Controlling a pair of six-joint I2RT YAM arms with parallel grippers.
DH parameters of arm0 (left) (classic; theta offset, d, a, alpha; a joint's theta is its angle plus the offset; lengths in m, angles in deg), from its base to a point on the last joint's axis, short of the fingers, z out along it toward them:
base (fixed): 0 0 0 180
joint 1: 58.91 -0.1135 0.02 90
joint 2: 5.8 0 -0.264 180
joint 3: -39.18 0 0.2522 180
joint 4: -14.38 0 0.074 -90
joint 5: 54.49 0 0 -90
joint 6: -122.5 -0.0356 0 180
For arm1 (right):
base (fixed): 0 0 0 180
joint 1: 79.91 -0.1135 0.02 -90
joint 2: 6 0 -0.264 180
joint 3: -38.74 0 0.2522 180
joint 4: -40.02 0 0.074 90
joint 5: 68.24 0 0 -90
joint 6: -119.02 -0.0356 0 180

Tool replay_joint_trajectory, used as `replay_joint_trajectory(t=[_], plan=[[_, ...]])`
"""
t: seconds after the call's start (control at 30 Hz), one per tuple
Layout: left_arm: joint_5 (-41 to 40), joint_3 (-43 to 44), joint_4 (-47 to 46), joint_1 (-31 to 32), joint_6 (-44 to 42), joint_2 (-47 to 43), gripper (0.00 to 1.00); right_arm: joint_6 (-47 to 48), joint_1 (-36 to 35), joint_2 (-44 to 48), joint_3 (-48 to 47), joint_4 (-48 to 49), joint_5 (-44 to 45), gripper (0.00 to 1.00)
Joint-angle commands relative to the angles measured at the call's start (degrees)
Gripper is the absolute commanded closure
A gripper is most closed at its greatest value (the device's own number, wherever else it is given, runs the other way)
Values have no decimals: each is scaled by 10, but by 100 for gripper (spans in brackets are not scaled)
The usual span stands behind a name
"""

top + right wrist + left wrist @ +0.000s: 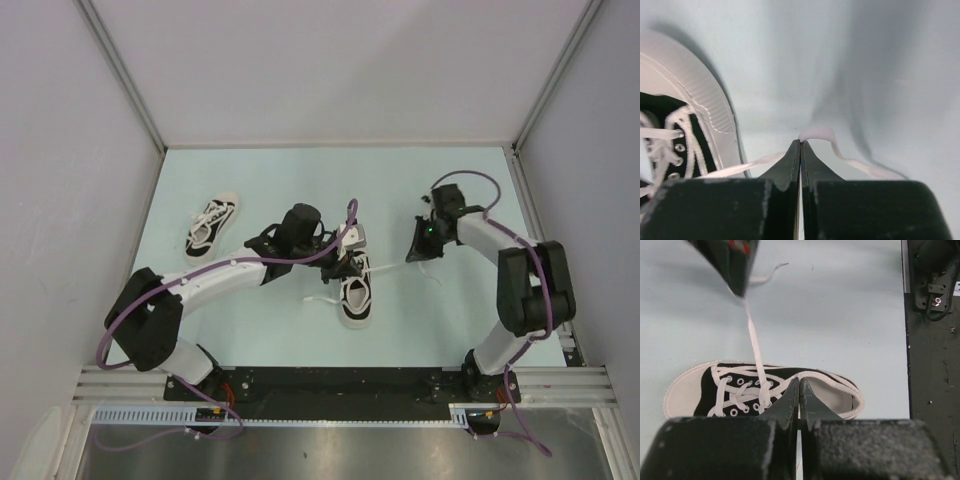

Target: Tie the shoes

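Top external view: the centre shoe (356,300) lies mid-table, with a second shoe (212,222) at the far left. The right gripper (800,142) pinches a white lace (816,134) drawn right from the centre shoe. The left gripper (799,382) hovers over that shoe, jaws pressed together; whether they grip anything is unclear.

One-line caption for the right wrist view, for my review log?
Right gripper shut on a white lace running from the black sneaker.
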Motion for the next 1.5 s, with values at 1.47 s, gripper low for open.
replay_joint_trajectory(t=[1.47], plan=[[112,23,119,11,-268,-20,100,61,-224,-105,-176,144,-348,66]])
